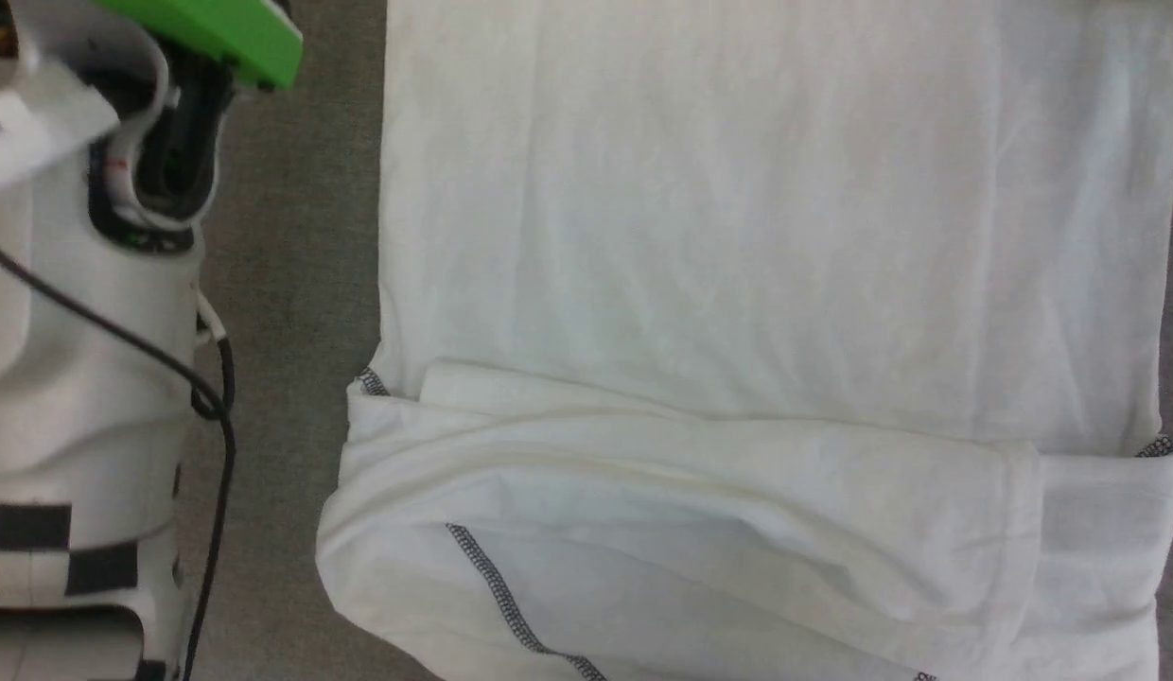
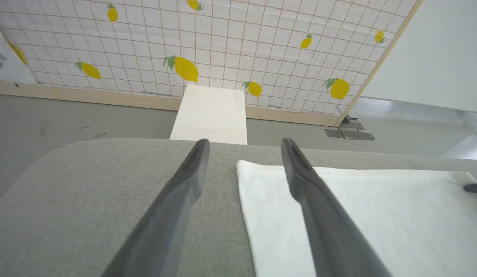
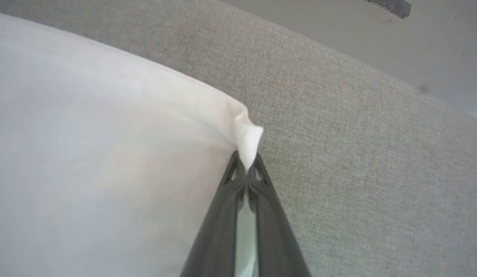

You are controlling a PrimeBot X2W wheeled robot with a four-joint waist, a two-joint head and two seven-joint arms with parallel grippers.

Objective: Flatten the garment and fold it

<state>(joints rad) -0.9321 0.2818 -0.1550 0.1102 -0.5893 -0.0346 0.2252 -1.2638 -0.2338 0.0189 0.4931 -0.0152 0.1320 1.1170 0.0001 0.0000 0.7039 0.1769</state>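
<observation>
The shirt [image 1: 766, 236] lies spread on the grey pad [image 1: 293, 284], its near part doubled over in soft rolls. The right gripper [image 3: 246, 163] is pinched tight on one corner, which puckers up between the tips. The left gripper [image 2: 245, 146] hangs spread wide astride the shirt's side edge, gripping nothing. Thin, limp and light, the cloth will likely sag unless taken by corners or stitched seams.

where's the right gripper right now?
In the right wrist view, the right gripper is shut on a corner of the garment, at the cloth's edge, with the bare grey padded surface just beyond it.
</observation>
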